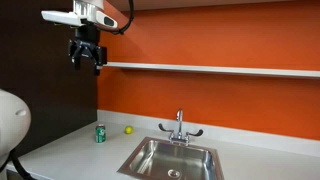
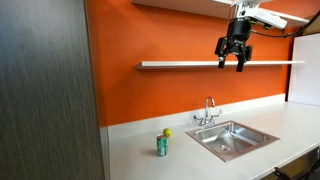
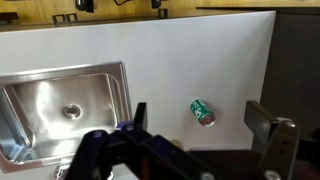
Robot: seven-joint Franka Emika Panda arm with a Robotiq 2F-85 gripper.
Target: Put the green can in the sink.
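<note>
The green can point(image 1: 100, 133) stands upright on the pale grey countertop, left of the sink point(image 1: 172, 159); it also shows in an exterior view point(image 2: 162, 145) and in the wrist view point(image 3: 203, 112). The sink is a steel basin with a chrome faucet point(image 1: 180, 127), also seen in an exterior view point(image 2: 232, 139) and in the wrist view point(image 3: 60, 105). My gripper point(image 1: 86, 60) hangs high above the counter, far above the can, open and empty. It also shows in an exterior view point(image 2: 234, 57) and in the wrist view point(image 3: 205, 125).
A small yellow-green ball point(image 1: 128, 129) lies between can and faucet, also in an exterior view point(image 2: 167, 132). A white shelf point(image 1: 200, 69) runs along the orange wall. A dark panel point(image 2: 45, 90) stands at the counter's end.
</note>
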